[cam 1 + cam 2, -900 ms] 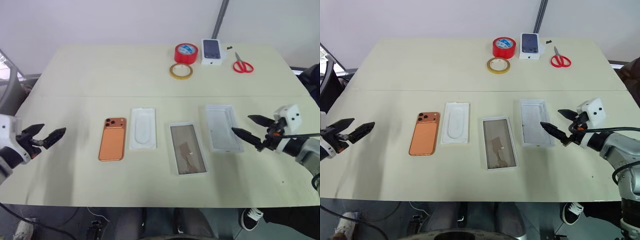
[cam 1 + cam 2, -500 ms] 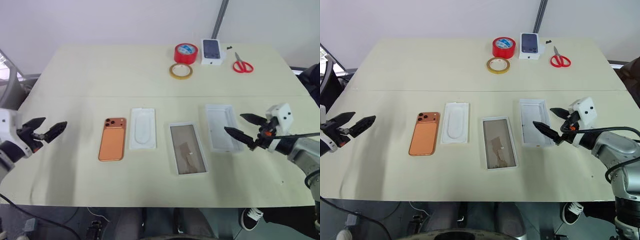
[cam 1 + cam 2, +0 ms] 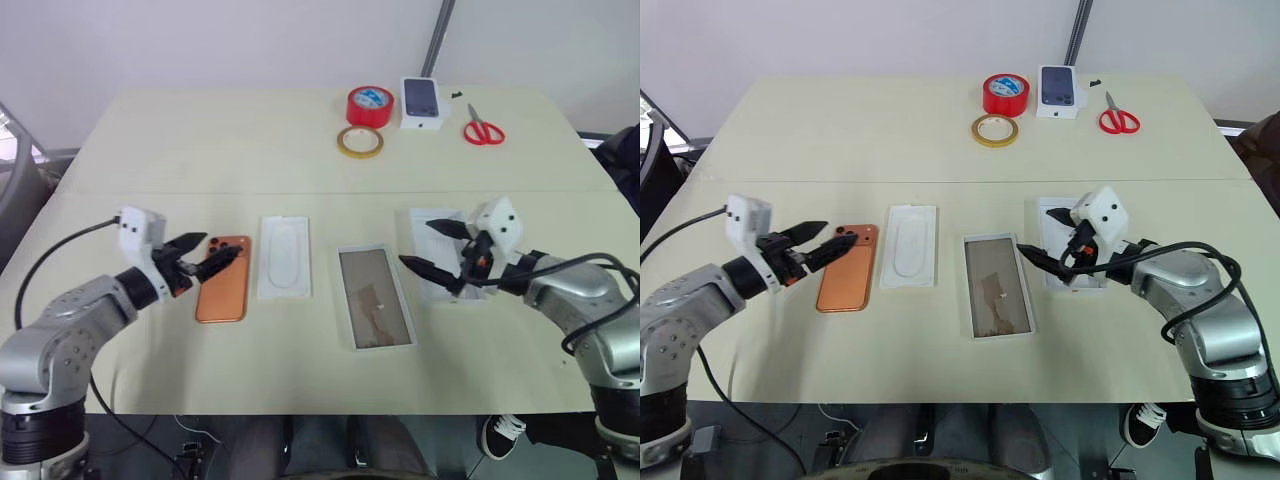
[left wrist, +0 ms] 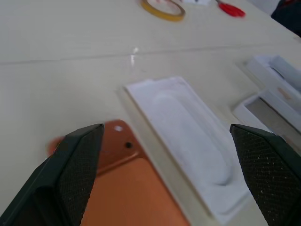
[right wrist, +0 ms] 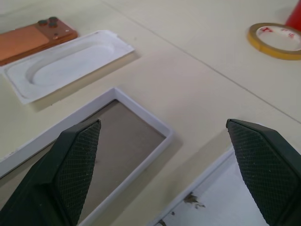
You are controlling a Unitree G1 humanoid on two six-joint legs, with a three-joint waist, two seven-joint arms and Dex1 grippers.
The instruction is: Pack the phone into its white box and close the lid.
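The phone (image 3: 222,291) lies flat just under the left gripper (image 3: 207,260), fingers spread. The right gripper (image 3: 428,246), also spread, hovers over the white box (image 3: 434,222).

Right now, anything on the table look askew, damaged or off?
Mostly tidy. The phone, the white insert and two white trays lie side by side. One oddity: the middle tray has a brownish, blotchy bottom, unlike the plain white box next to it. I cannot tell whether that is a stain or a liner.

Head stereo overlooks table (image 3: 300,160); wrist cameras close, sharing insert (image 4: 188,141).
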